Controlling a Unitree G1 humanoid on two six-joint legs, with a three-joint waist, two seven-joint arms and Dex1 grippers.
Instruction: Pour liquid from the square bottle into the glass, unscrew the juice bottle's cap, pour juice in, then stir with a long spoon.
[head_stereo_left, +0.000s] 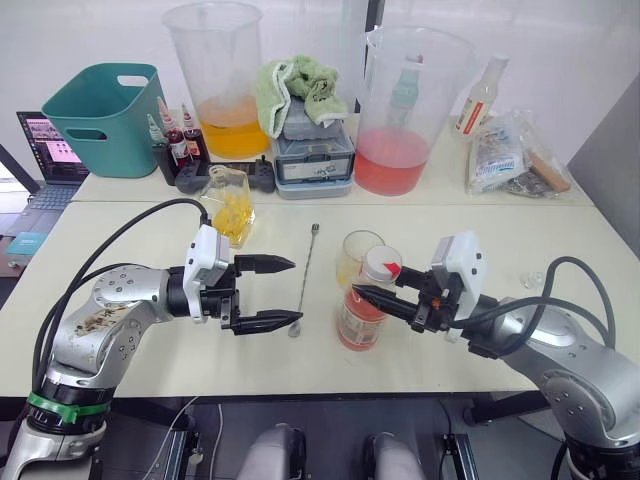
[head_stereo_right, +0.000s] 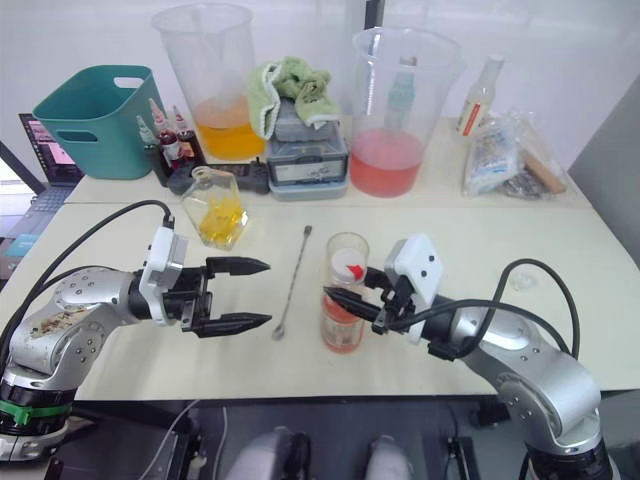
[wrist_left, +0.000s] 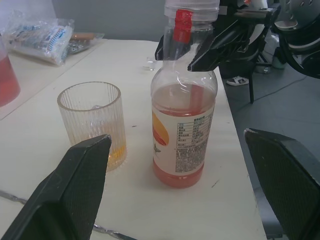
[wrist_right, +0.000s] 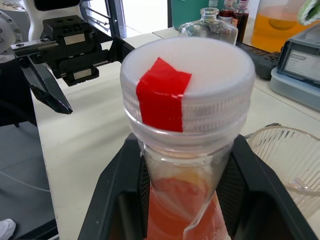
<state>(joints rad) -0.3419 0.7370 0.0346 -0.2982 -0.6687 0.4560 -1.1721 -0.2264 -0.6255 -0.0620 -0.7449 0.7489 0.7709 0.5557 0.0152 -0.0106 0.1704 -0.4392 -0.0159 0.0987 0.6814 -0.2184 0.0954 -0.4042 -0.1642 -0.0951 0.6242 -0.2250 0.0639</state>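
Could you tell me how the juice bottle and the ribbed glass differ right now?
The juice bottle is capped and labelled, about half full of pink-orange juice; the glass is open-topped, holding only a little yellow liquid. The bottle stands taller. The right gripper brackets the bottle's neck; the glass stands free. Both are clear and upright.

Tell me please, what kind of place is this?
Probably a robotics lab test bench, not a kitchen: large measuring pitchers of coloured liquid, stacked plastic boxes and a laptop stand behind the juice bottle and glass.

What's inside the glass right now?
The ribbed glass holds a thin layer of yellow liquid at its bottom. Whether there is ice higher up cannot be told.
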